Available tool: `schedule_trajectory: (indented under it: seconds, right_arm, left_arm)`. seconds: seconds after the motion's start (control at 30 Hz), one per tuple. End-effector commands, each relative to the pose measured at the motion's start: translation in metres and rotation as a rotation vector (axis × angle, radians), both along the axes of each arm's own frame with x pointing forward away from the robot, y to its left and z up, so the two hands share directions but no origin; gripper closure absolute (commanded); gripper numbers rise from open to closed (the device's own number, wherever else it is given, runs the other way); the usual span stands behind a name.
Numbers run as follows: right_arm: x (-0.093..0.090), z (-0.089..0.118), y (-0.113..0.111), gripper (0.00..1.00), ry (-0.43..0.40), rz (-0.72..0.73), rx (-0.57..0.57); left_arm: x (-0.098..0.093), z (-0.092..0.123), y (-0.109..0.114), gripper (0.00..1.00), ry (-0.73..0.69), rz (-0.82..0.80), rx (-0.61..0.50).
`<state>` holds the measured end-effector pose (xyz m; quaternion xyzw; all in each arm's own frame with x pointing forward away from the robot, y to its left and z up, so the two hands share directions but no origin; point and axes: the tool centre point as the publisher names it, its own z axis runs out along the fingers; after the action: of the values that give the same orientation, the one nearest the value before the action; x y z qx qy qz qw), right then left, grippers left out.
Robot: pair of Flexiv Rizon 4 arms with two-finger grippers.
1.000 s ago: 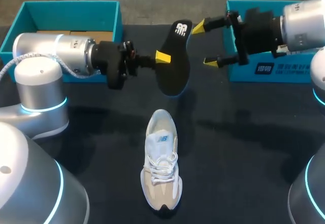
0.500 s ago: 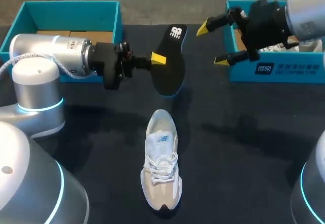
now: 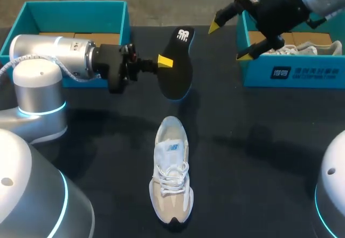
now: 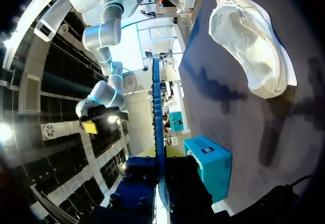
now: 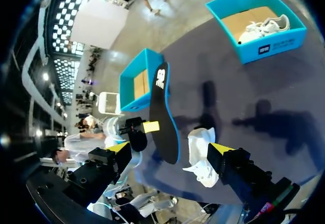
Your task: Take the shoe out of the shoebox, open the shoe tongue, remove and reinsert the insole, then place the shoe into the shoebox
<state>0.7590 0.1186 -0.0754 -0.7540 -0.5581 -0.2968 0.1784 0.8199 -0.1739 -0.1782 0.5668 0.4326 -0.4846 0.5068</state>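
So the left gripper (image 3: 161, 62) sits in the upper middle of the head view, a bit left of centre. It's clamped on the insole (image 3: 179, 73), pinching one long edge about halfway along, so the thing hangs in the air over the dark table (image 3: 259, 157). The insole is black with a blue rim and a white logo at its far end, and its logo face shows to the head camera. In the left wrist view it's edge-on, just a thin blue line running straight out from between the fingers. The shoe (image 3: 171, 176) is out of the box, lying in the lower middle of the frame. It's white and beige, sole down, laces up, toe toward the bottom edge, well apart from both claws. The right gripper (image 3: 229, 42) is in the upper right, spread wide open, hovering by the left end of the right shoebox (image 3: 291, 75). That teal box has a second shoe (image 3: 304, 48) lying inside. The left shoebox (image 3: 75, 10), also teal, sits in the upper left behind the left arm, brown cardboard floor showing. From the right wrist view the insole and the shoe both lie ahead of its spread yellow tips
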Motion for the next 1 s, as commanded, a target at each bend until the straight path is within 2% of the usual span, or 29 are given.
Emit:
schedule_trajectory:
  seconds: [0.03,1.0]
  right_arm:
    - [-0.0013,0.0048,0.0034,0.0,0.041,-0.012,-0.128]
    - [-0.0054,0.0101,0.0095,0.0,0.045,-0.01,-0.143]
  left_arm:
    - [0.0004,-0.0007,0.0021,1.0,-0.003,0.001,-0.001]
    - [-0.0024,-0.007,0.0095,1.0,-0.005,0.004,0.008]
